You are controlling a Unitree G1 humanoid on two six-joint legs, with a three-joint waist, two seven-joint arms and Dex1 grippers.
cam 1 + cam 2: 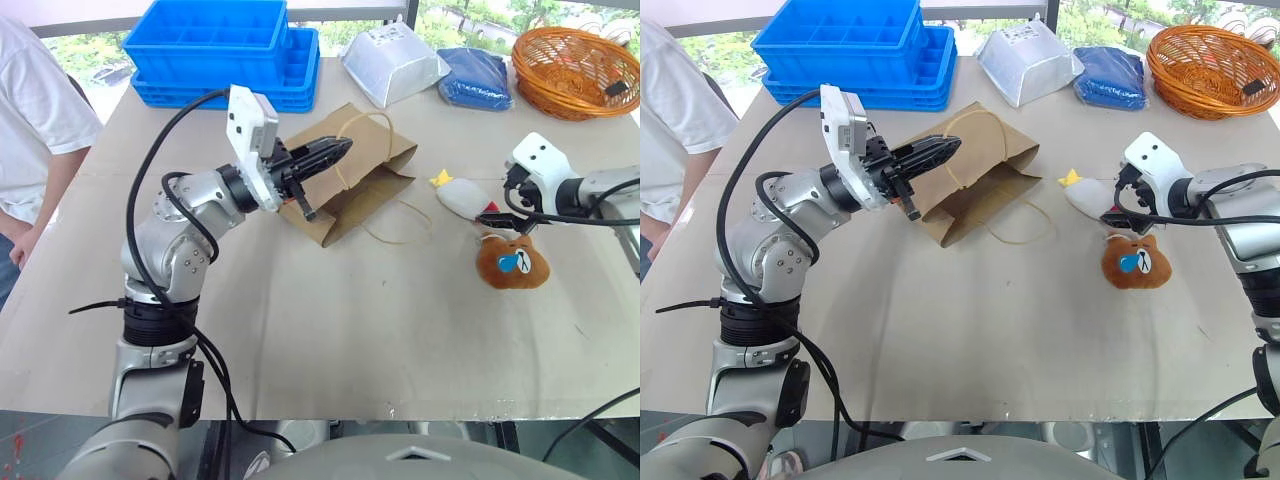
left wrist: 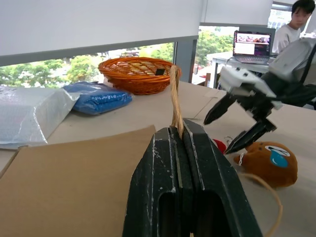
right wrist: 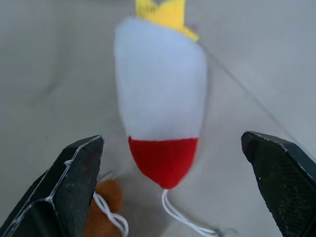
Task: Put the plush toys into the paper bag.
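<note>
Plush toys lay together on the right side of the pale grey table (image 1: 330, 340): a white rocket-shaped soft toy (image 1: 462, 195) with a red tip and a yellow tail, and just near of it a round brown bear-head toy (image 1: 512, 263) with a blue mark on its face. The rocket's red tip pointed toward the bear, its yellow tail toward the bag, and thin white string trailed from the tip.

A plain brown kraft paper bag (image 1: 365, 185) lay flat near the middle of the table, left of the toys and apart from them. One beige twine handle (image 1: 400, 232) curled loose on the tabletop between bag and rocket.

The left gripper (image 1: 335, 150) hung over the bag with its two black fingers pressed tight together, pinching the bag's other twine loop (image 2: 175, 101), which rose straight up from between them in the left wrist view.

The right gripper (image 1: 505, 222) was over the toys, tilted downward, its black fingers (image 3: 69, 187) spread wide on either side of the rocket's red tip and holding nothing.

Along the far edge stood stacked blue plastic compartment trays (image 1: 225, 50), a white plastic bag (image 1: 395, 65), a folded blue cloth (image 1: 478, 78) and an orange woven basket (image 1: 575, 70). A person in a white shirt (image 1: 30, 110) stood at the left of the table.
</note>
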